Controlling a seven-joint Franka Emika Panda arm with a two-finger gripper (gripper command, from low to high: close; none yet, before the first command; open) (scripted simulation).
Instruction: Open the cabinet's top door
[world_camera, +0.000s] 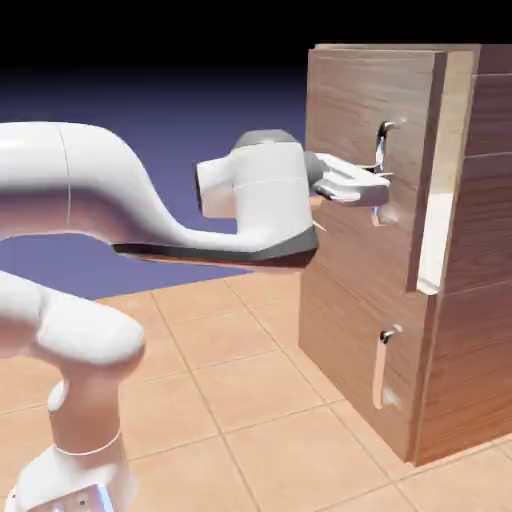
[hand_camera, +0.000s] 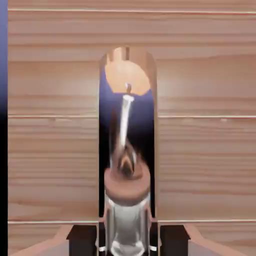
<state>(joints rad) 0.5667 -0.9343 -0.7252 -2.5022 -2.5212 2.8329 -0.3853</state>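
The brown wood-grain cabinet (world_camera: 470, 300) stands at the exterior view's right. Its top door (world_camera: 360, 90) carries a vertical silver bar handle (world_camera: 385, 145). A pale strip shows along the door's right edge, where the panel seems to stand slightly off the cabinet body. My gripper (world_camera: 378, 188) reaches level from the left and is shut on that handle at about mid-height. In the hand view the handle (hand_camera: 126, 150) runs up the middle, large, between my dark fingertips (hand_camera: 82, 240) at the bottom edge. The door's wood (hand_camera: 50, 150) fills the rest of that view.
Below the top door sits a shorter wood-grain panel (world_camera: 345, 340) with a small silver handle (world_camera: 385, 365). The white arm (world_camera: 120, 190) arches in from the lower left over a tan tiled floor (world_camera: 260, 400).
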